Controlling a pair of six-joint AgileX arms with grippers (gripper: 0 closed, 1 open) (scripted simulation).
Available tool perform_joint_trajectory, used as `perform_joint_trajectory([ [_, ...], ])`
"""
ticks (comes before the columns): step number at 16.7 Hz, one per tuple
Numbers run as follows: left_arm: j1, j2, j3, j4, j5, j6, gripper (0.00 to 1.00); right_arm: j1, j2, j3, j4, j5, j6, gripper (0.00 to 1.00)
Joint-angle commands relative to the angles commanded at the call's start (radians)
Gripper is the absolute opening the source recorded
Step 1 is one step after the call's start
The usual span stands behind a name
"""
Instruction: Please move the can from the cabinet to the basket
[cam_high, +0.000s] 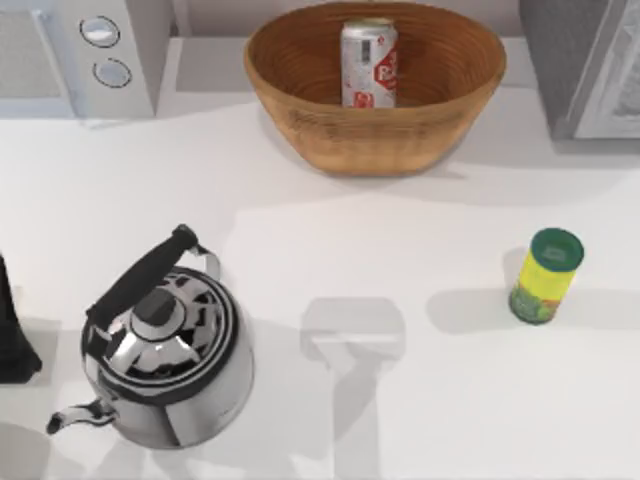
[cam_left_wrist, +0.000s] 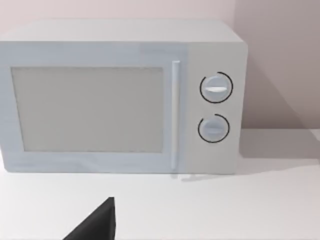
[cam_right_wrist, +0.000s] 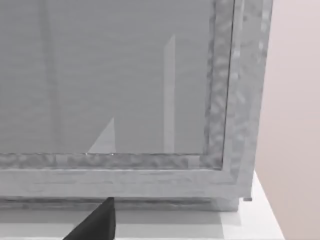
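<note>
The silver can (cam_high: 368, 63) with its red label stands upright inside the brown wicker basket (cam_high: 300, 110) at the back middle of the table, free of any gripper. The grey cabinet (cam_high: 565, 60) sits at the back right corner. Its pale framed door (cam_right_wrist: 125, 90) looks shut in the right wrist view, close in front of my right gripper (cam_right_wrist: 97, 225), of which a dark tip shows. A dark part of my left arm (cam_high: 10, 330) stands at the table's left edge. My left gripper (cam_left_wrist: 97, 222) faces the white appliance.
A white appliance (cam_high: 90, 50) with two round knobs (cam_left_wrist: 216, 88) stands at the back left. A shiny kettle (cam_high: 165, 360) with a black handle sits front left. A yellow-green container (cam_high: 545, 275) with a green cap stands at the right.
</note>
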Motion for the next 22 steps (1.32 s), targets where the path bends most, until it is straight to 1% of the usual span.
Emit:
perform_joint_trajectory([
  [5,0.0,0.0,0.0,0.0,0.0,0.0,1.0,0.002,-0.004,0.029,-0.032,-0.003,0.0,1.0],
  [7,0.0,0.0,0.0,0.0,0.0,0.0,1.0,-0.005,-0.007,0.102,-0.1,-0.011,-0.001,1.0],
  [9,0.0,0.0,0.0,0.0,0.0,0.0,1.0,-0.014,-0.013,0.211,-0.211,-0.02,-0.001,1.0],
  [13,0.0,0.0,0.0,0.0,0.0,0.0,1.0,-0.031,-0.038,0.505,-0.545,-0.035,-0.002,1.0],
  [19,0.0,0.0,0.0,0.0,0.0,0.0,1.0,-0.036,-0.113,0.992,-1.159,-0.039,-0.001,1.0],
  [22,0.0,0.0,0.0,0.0,0.0,0.0,1.0,-0.028,-0.159,1.193,-1.397,-0.033,0.0,1.0],
])
